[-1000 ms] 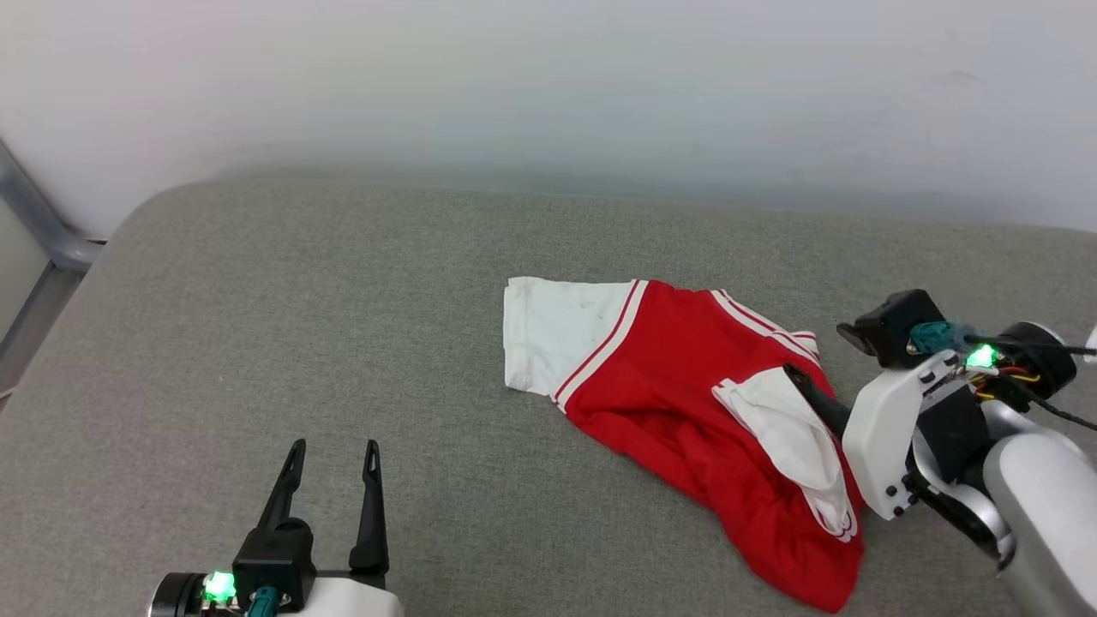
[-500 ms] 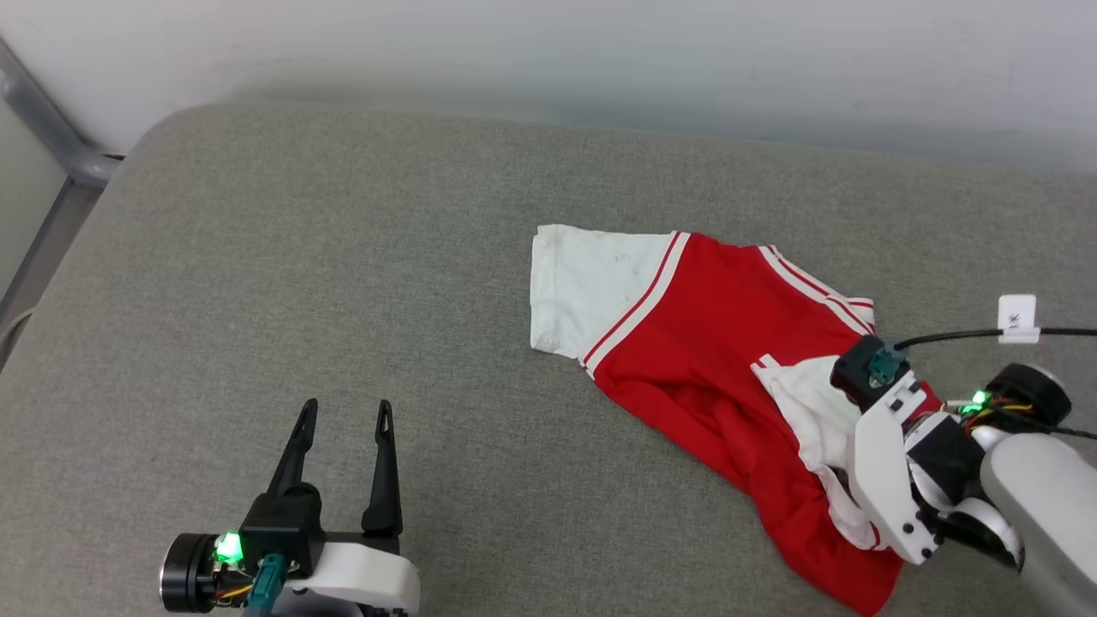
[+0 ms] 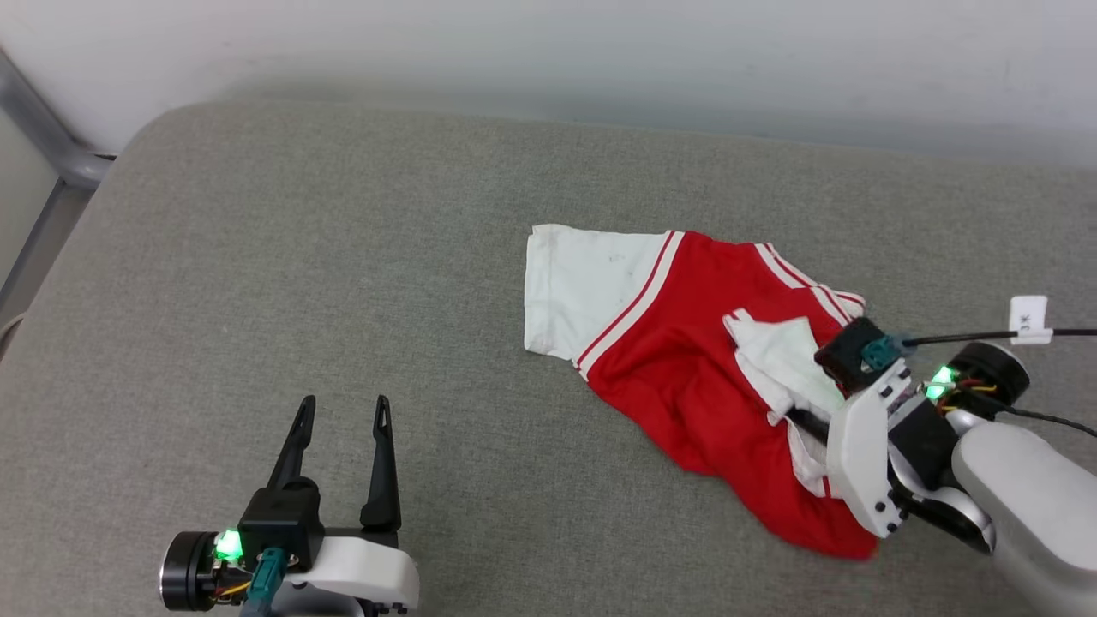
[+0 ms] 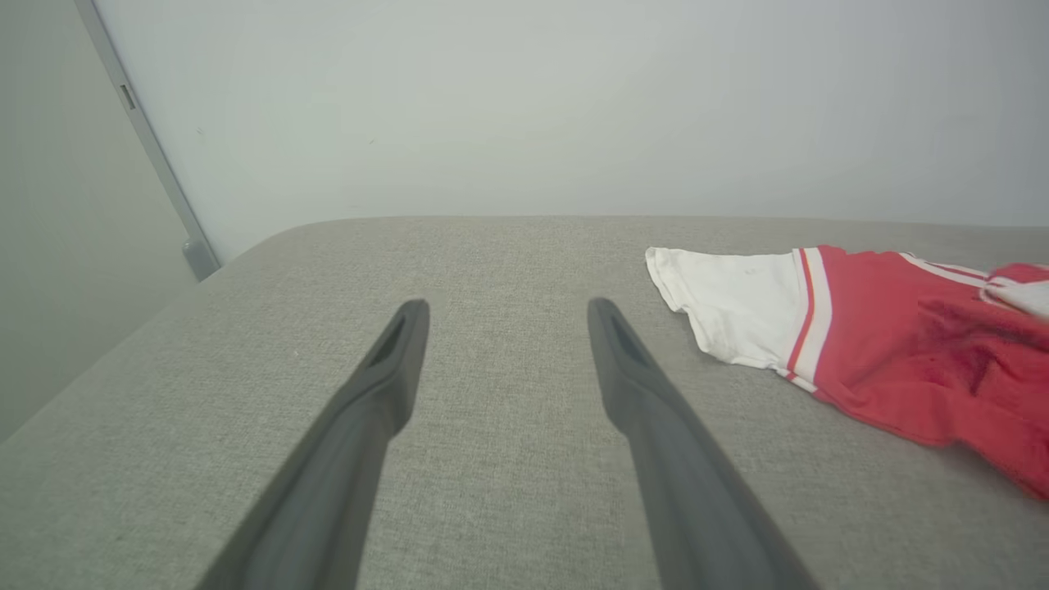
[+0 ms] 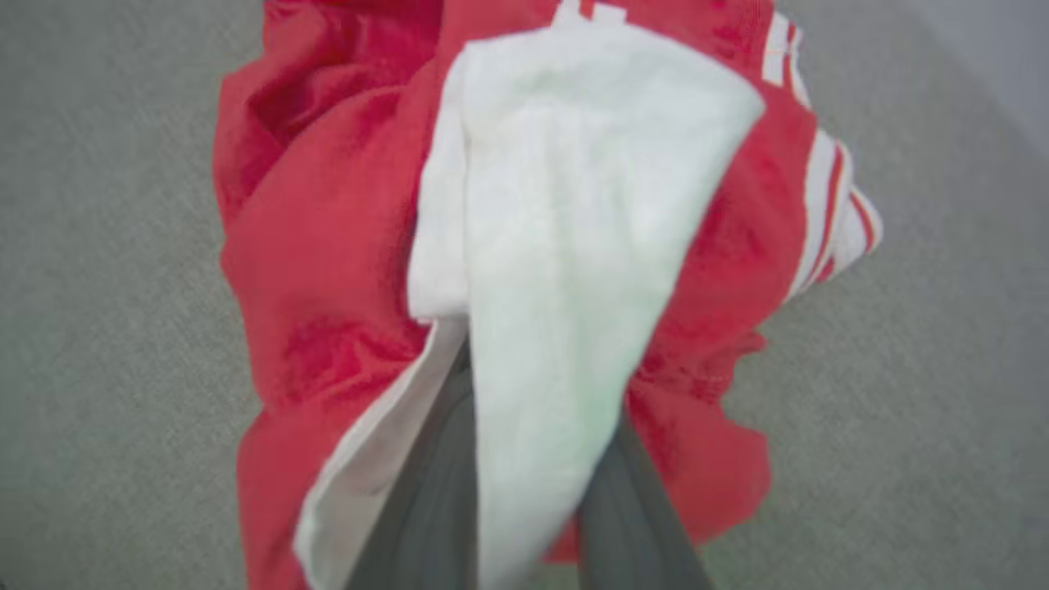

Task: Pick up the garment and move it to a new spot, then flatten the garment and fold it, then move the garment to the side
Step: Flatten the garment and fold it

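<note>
The garment (image 3: 677, 343) is a red jersey with white sleeves, lying crumpled on the grey cushion right of centre. One white sleeve (image 3: 583, 287) lies flat at its left end. My right gripper (image 3: 801, 418) comes in from the right and is closing on the other white sleeve (image 5: 565, 246), which drapes over its fingers (image 5: 430, 500) and hides the tips. Around that sleeve the red cloth of the garment (image 5: 320, 246) bunches up. My left gripper (image 3: 338, 407) stands open over bare cushion at the lower left, well apart from the garment (image 4: 901, 336). Nothing sits between the fingers of the left gripper (image 4: 504, 315).
The grey padded surface (image 3: 343, 257) has a rounded far-left corner and ends at a white wall (image 3: 548, 51). A grey metal post (image 3: 43, 128) stands at the far left. A black cable with a white tag (image 3: 1028, 319) runs by my right wrist.
The right gripper is closing on the white sleeve, and the bunched cloth has shifted toward the wall and left, shortening the garment's lower tail. The head camera shifted early on. The left arm has not moved.
</note>
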You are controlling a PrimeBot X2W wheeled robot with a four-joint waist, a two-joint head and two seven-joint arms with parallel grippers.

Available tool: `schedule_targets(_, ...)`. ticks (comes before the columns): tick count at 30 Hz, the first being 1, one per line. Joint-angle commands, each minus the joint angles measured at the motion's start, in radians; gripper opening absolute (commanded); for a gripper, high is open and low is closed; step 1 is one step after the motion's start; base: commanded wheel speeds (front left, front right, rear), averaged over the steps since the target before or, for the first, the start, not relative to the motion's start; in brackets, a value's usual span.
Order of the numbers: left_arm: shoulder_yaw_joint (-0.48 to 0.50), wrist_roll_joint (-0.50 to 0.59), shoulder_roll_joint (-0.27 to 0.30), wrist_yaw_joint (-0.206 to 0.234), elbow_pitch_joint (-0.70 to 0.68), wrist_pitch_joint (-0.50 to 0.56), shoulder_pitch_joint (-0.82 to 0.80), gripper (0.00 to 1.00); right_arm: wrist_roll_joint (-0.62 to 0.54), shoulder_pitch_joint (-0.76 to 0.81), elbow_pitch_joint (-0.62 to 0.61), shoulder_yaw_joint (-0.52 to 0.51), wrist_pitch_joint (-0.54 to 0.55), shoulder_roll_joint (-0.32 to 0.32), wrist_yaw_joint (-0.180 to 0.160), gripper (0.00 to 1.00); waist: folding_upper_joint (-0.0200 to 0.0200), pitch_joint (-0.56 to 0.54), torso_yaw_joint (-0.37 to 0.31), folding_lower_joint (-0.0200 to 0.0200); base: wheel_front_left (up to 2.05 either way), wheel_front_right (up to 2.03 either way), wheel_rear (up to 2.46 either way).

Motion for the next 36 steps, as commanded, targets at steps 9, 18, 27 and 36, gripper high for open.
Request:
schedule_targets(9, 0.011, 0.010, -0.002, -0.011, -0.004, -0.003, 0.036, 1.00, 0.130, 0.057, -0.076, -0.216, -0.200, 0.053, -0.001, 0.00, 0.0000, -0.047, -0.057, -0.0001, 0.00, 0.00, 0.00)
schedule_targets(18, 0.022, 0.015, -0.003, -0.018, 0.003, -0.003, 0.050, 1.00, 0.304, 0.292, 0.046, -0.566, -0.329, 0.079, -0.001, 0.00, 0.0000, -0.050, -0.071, -0.0001, 0.00, 0.00, 0.00)
schedule_targets(27, 0.022, 0.012, -0.004, -0.020, 0.011, -0.003, 0.055, 1.00, 0.468, 0.401, 0.292, -0.822, -0.388, 0.093, -0.001, 0.00, 0.0000, -0.052, -0.075, -0.0001, 0.00, 0.00, 0.00)
schedule_targets(36, 0.025, 0.016, -0.004, -0.018, 0.017, -0.003, 0.061, 1.00, 0.412, 0.370, 0.545, -0.879, -0.457, 0.083, -0.002, 0.63, 0.0000, -0.060, -0.078, -0.0001, 0.00, 0.00, 0.00)
